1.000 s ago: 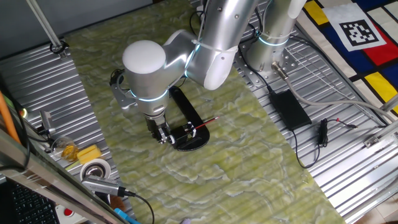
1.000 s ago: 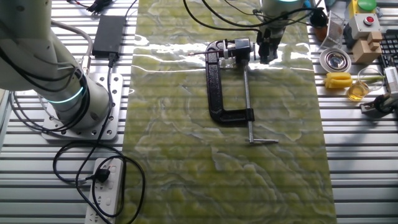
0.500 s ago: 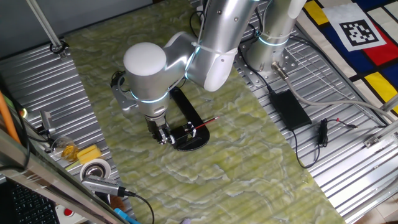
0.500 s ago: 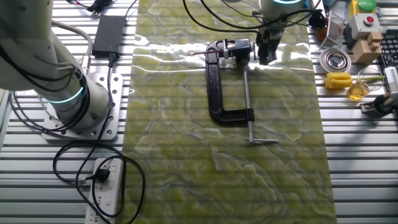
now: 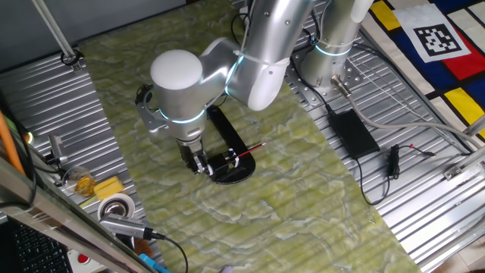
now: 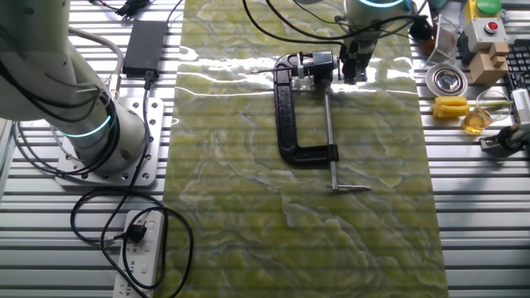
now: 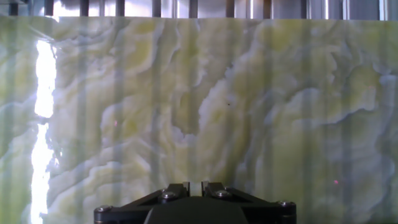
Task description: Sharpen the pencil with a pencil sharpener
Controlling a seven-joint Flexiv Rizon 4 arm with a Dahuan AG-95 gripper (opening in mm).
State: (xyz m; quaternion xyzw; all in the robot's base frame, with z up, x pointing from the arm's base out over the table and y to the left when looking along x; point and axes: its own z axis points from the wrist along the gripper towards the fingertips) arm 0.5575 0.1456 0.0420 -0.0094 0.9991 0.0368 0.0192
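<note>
A C-clamp sits on the green marbled mat, its oval black base flat on the mat and its black C-shaped frame stretching away from it, with a silver rod running alongside the frame and ending in a small crossbar. The pencil, short and red, lies tilted across the top of the base with its far end sticking out past the base's edge toward the arm's mount; in the other fixed view only a thin reddish line shows beside the top of the frame. The gripper hangs straight down at the clamp's end, just beside the small white parts on the base, on the side away from the pencil. Its fingers stand close together, and in the hand view the two pads nearly meet with only a pale sliver between them, so the jaws look closed with nothing held (whether they touch the clamp cannot be told). The hand view otherwise shows mostly mat, with a strip of the metal table along the top edge. Off the mat, on the ribbed metal table, lie a flat black power brick with its cable, a roll of tape, a yellow block and a white power strip.
</note>
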